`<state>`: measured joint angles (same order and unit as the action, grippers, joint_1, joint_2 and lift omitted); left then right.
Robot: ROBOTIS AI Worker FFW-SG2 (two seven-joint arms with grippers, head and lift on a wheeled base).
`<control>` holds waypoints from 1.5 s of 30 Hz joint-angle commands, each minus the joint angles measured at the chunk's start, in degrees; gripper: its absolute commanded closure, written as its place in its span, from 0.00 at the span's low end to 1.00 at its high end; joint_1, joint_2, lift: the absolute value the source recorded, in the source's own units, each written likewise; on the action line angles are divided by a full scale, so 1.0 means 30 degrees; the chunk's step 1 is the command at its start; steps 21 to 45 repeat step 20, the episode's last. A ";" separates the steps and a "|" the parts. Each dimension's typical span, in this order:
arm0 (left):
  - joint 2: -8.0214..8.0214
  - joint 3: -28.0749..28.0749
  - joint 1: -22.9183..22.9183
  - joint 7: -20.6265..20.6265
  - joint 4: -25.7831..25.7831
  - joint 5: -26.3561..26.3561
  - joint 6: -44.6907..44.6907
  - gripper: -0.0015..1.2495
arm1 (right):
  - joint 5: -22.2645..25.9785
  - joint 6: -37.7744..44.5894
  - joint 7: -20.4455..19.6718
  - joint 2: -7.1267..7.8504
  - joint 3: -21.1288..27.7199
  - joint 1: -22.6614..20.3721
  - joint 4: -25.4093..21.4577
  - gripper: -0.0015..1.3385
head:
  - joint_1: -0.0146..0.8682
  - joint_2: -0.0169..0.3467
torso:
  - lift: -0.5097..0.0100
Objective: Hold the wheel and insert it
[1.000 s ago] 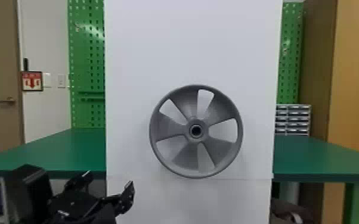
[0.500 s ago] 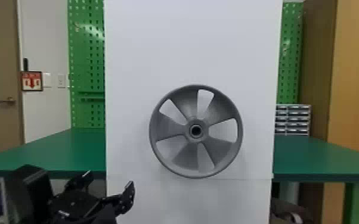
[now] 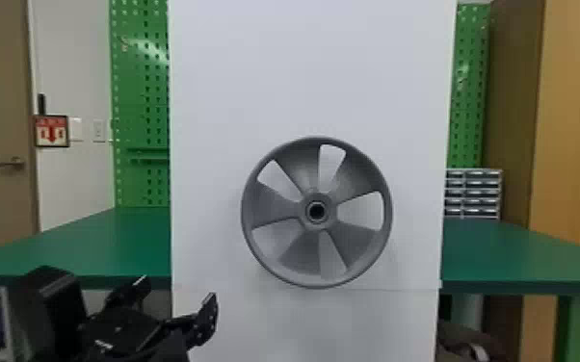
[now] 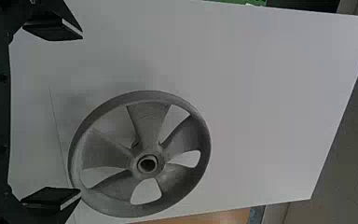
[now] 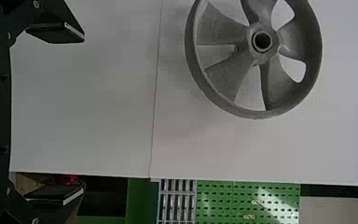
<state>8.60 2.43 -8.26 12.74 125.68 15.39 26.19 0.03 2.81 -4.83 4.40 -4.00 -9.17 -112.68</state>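
Note:
The grey five-spoke wheel [image 3: 328, 214] stands upright, its round face toward me, against a tall white board [image 3: 303, 72]; a dark round bore shows in its hub. My left gripper [image 3: 176, 302] is at the lower left in the head view, below and left of the wheel, its fingers apart. In the left wrist view the left gripper [image 4: 81, 113] is open with nothing held, and the wheel [image 4: 157, 164] lies beyond it, one fingertip overlapping its rim. The right wrist view has the right gripper [image 5: 83, 114] open and unloaded, the wheel [image 5: 271, 46] farther off and to one side.
A green table [image 3: 106, 245] extends behind the board on both sides. Behind stand green pegboards [image 3: 142, 86], small drawers [image 3: 481, 192] and a wooden cabinet [image 3: 575, 120]. A door [image 3: 5, 120] is at the far left.

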 commanded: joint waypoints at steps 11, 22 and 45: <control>0.0003 -0.0047 -0.0029 0.0000 0.0000 -0.0031 0.0000 0.08 | -0.0243 -0.0556 -0.0001 -0.0120 0.0014 0.0069 0.0117 0.12 | 0.13 0.09 | 0.13; 0.0003 -0.0106 -0.0029 0.0000 0.0000 -0.0031 -0.0029 0.08 | -0.0067 -0.1259 -0.0001 -0.0208 0.0014 0.0040 0.0439 0.12 | 0.13 0.09 | 0.13; 0.0003 -0.0106 -0.0029 0.0000 0.0000 -0.0031 -0.0029 0.08 | -0.0067 -0.1259 -0.0001 -0.0208 0.0014 0.0040 0.0439 0.12 | 0.13 0.09 | 0.13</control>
